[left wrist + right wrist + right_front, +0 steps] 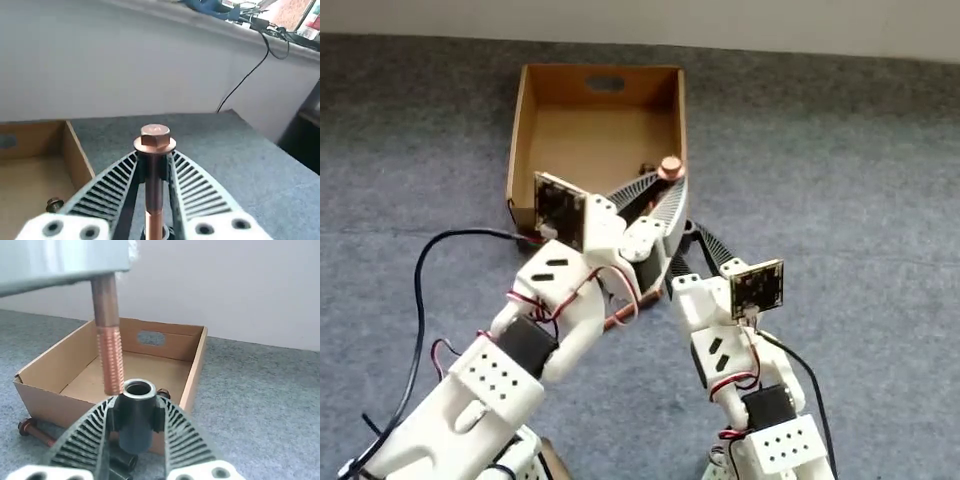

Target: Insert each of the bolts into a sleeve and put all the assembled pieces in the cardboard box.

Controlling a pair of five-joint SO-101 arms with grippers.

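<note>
One bolt [154,180] clamped in left fingers [105,187], tip beside sleeve [136,415] held in right fingers [187,432].

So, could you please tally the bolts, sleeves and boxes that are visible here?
Bolts: 4 (held bolt, boxed bolt, two loose bolts on the carpet)
Sleeves: 3 (held sleeve, two loose sleeves)
Boxes: 1 (cardboard box)
Total: 8

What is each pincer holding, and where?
Left pincer grips the copper bolt by its shank, just under the head. Right pincer grips the dark sleeve around its body.
</note>
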